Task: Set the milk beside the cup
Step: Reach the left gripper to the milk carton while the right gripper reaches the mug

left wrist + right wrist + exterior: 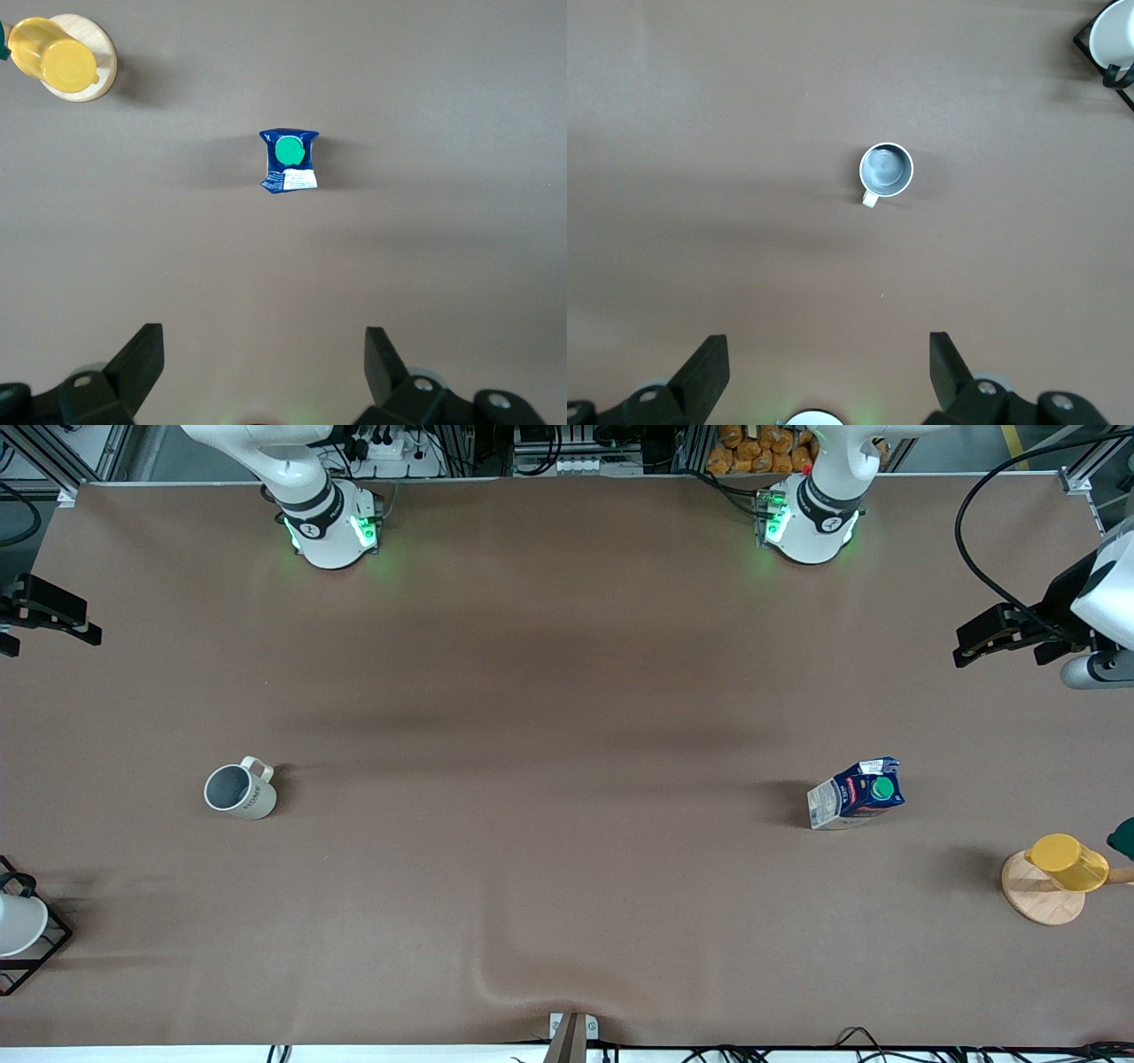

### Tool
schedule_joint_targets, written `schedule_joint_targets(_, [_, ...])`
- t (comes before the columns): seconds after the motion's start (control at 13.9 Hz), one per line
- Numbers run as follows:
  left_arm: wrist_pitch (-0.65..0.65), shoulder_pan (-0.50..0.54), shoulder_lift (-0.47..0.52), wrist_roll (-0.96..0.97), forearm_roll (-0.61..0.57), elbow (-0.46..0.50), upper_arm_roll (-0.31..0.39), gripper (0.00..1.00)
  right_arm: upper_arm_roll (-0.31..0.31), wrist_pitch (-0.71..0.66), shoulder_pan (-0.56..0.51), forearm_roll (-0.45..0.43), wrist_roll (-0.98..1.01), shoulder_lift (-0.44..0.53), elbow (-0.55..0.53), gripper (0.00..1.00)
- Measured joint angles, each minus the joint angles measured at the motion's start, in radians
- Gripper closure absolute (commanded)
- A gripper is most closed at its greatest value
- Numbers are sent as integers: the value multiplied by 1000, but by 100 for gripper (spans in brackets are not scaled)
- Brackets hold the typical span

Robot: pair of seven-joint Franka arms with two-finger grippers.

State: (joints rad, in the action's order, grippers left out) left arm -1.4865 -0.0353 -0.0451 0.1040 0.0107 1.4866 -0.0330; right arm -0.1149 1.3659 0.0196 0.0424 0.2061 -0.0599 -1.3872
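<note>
The milk point(858, 793), a dark-blue and white carton with a green cap, stands on the brown table toward the left arm's end. It also shows in the left wrist view point(290, 160). The cup point(239, 790), cream-white with a grey inside and a loop handle, stands toward the right arm's end, and shows in the right wrist view point(886, 170). My left gripper point(974, 642) is open and empty, high over the table point(264, 354). My right gripper point(53, 615) is open and empty, high over the table's edge at its own end point(828, 359). Milk and cup are far apart.
A yellow cup point(1067, 862) on a round wooden base point(1036, 899) stands near the milk, nearer to the front camera. A plain white cup point(18, 926) in a black wire rack point(49, 948) stands at the right arm's end. A dark-green object point(1123, 837) shows at the edge.
</note>
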Motion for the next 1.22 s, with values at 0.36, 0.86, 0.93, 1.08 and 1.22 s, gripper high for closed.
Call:
schedule_joint_targets(0.36, [0, 1, -1, 0, 0, 0, 1, 0, 0, 0, 3, 0, 0, 0, 0, 0])
schedule_joint_targets(0.86, [-39, 11, -98, 2, 0, 8, 2, 0, 0, 3, 4, 0, 17, -13, -12, 0])
schedule_joint_targets(0.93, [-54, 11, -116, 4, 0, 9, 2, 0, -1, 4, 4, 0, 28, -20, -13, 0])
schedule_joint_targets(1.08, [-81, 11, -139, 9, 0, 12, 2, 0, -3, 11, 4, -1, 40, -44, -16, 0])
schedule_joint_targets(1.22, [-85, 12, -143, 9, 0, 13, 2, 0, -4, 52, 4, -2, 42, -77, -19, 0])
